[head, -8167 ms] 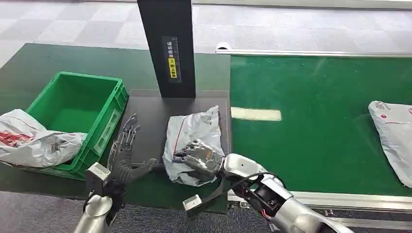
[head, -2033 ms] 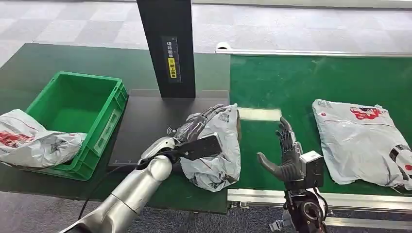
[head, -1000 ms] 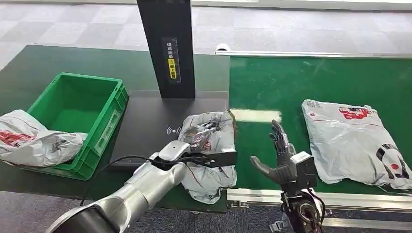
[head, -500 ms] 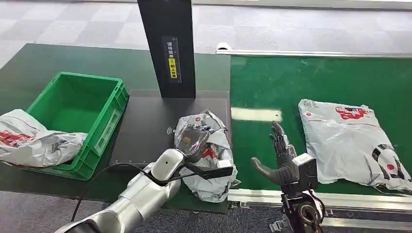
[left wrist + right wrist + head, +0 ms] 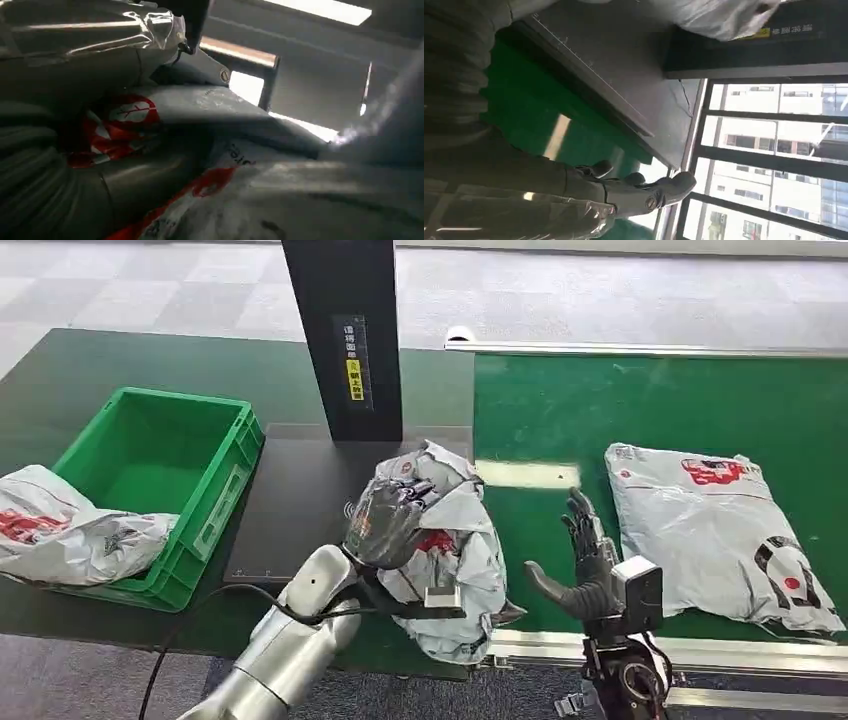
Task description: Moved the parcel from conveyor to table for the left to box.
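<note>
Head view, nearest: the left hand [image 5: 385, 523] grips the crumpled grey plastic parcel with red print [image 5: 450, 550], bunched at the front of the dark table [image 5: 120, 370], beside the green conveyor belt [image 5: 600, 410]. Left wrist view: the same parcel's [image 5: 240, 200] folds press against the hand [image 5: 75, 45]. Beside it, the right hand [image 5: 590, 570] stands upright over the belt, fingers spread, holding nothing. Farther along the belt lies a flat grey printed mailer bag [image 5: 710, 530]. On the table, a black scanner pad [image 5: 300, 490] lies under a black upright post [image 5: 345, 335]. Left of the pad sits a green plastic crate [image 5: 160, 480] with another grey bag [image 5: 70, 525] draped over its front corner.
</note>
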Available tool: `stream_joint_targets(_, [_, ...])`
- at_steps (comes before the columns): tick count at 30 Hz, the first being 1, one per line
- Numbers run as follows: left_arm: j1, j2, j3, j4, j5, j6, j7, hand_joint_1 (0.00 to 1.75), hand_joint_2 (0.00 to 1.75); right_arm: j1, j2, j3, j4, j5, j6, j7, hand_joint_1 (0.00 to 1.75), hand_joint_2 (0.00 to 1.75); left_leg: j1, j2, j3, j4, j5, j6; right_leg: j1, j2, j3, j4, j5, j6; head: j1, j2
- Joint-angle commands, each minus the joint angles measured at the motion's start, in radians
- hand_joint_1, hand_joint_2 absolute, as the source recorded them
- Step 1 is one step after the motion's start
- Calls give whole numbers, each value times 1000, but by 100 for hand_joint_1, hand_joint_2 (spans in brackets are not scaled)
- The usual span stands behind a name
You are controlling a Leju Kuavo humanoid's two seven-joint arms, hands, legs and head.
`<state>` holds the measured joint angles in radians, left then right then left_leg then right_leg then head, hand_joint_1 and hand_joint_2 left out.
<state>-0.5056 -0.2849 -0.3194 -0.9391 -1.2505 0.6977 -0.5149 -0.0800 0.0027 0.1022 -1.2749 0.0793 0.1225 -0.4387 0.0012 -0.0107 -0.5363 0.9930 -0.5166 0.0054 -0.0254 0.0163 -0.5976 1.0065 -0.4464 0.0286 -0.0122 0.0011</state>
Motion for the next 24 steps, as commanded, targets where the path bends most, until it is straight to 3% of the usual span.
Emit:
stream_joint_targets(1, [31,-43,204,-148,-5,0,-28,175,175,-11,-7,2,7,-6,-4,4,0,175,0,2,1,-1,0,-1,0,1,0,-1,0,-2,0,0])
stream_joint_targets(4, [31,-43,204,-148,-5,0,-28,175,175,-11,-7,2,7,-6,-4,4,0,175,0,0,1,-1,0,-1,0,-2,1,-1,0,-2,0,0])
stream_joint_targets(8, [30,-64,338,-281,58,0,-183,175,175,-4,-11,13,12,-16,-19,-2,0,175,0,3,2,-2,0,-1,0,1,1,-1,0,-3,-1,0])
stream_joint_targets(14, [-55,-53,456,-528,-25,0,-183,175,175,-1,-23,46,37,-32,-45,-21,0,175,0,3,3,-2,0,-3,1,0,2,-1,0,-5,0,0])
stream_joint_targets(18, [-167,-9,556,-560,-165,0,-183,175,175,4,-39,57,30,-46,-55,-26,0,175,1,5,-1,1,0,-2,1,2,-3,1,1,-4,-1,0])
stream_joint_targets(23, [-178,-4,572,-565,-205,0,-183,175,175,5,-40,58,28,-47,-55,-25,0,175,0,2,1,-1,1,-1,1,1,0,-1,1,-2,-1,0])
stream_joint_targets(24, [-190,217,425,-524,-320,0,68,175,175,14,-43,56,17,-49,-57,-25,0,175,0,3,2,-2,1,-2,0,1,1,-1,1,-3,0,0])
